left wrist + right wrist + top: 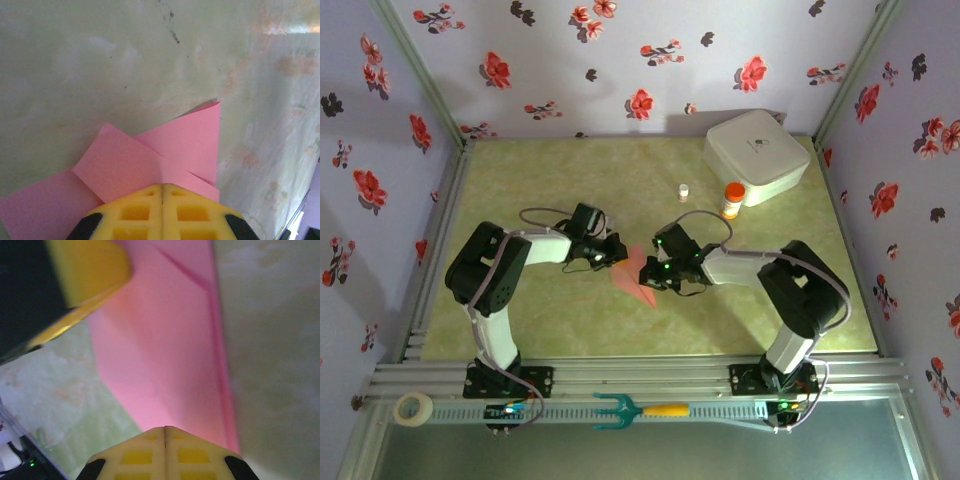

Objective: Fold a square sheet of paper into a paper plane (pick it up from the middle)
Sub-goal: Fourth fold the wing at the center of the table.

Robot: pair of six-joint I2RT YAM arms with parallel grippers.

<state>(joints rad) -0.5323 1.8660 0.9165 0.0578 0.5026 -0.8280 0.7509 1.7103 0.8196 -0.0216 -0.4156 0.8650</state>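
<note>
My left jaws and my right jaws are both almost closed, fingertips barely apart. I cannot tell whether either pinches the sheet. Their tips face each other across the pink paper (640,280), which lies partly folded, flaps overlapping, near the middle of the worktop (570,330), well apart from the white box (756,155) in the far right corner.

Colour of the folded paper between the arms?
Plain salmon pink; the folded paper sheet shows best in left wrist view.
</note>
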